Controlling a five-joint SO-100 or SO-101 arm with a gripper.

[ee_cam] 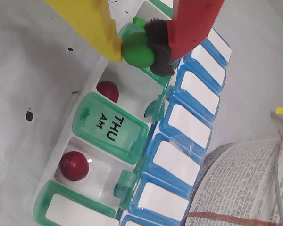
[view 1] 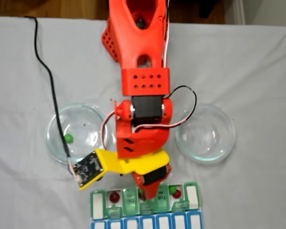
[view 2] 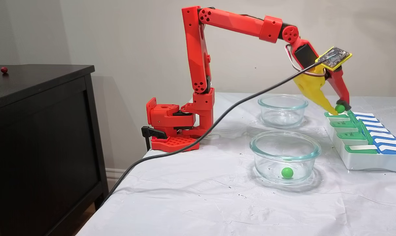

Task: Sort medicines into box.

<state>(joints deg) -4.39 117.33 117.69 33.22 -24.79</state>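
My gripper (ee_cam: 142, 46) is shut on a green medicine ball (ee_cam: 136, 51), pinched between the yellow finger and the red finger's black foam pad. It hangs just above an open compartment of the box (ee_cam: 111, 127), near the far end of the green-lidded row in a fixed view (view 2: 339, 108). Two dark red balls (ee_cam: 107, 91) (ee_cam: 74, 165) lie in open compartments on either side of the THU lid. Behind the held ball, another green ball (ee_cam: 139, 22) sits in the box. One green ball (view 1: 68, 138) remains in the glass dish to my right.
A second glass dish (view 1: 205, 133) stands to my left with nothing in it. A black cable (view 1: 50, 76) runs over the right dish to the wrist camera. A printed page (ee_cam: 245, 183) lies beside the box's blue row. A red ball (view 2: 4, 69) rests on the dark cabinet.
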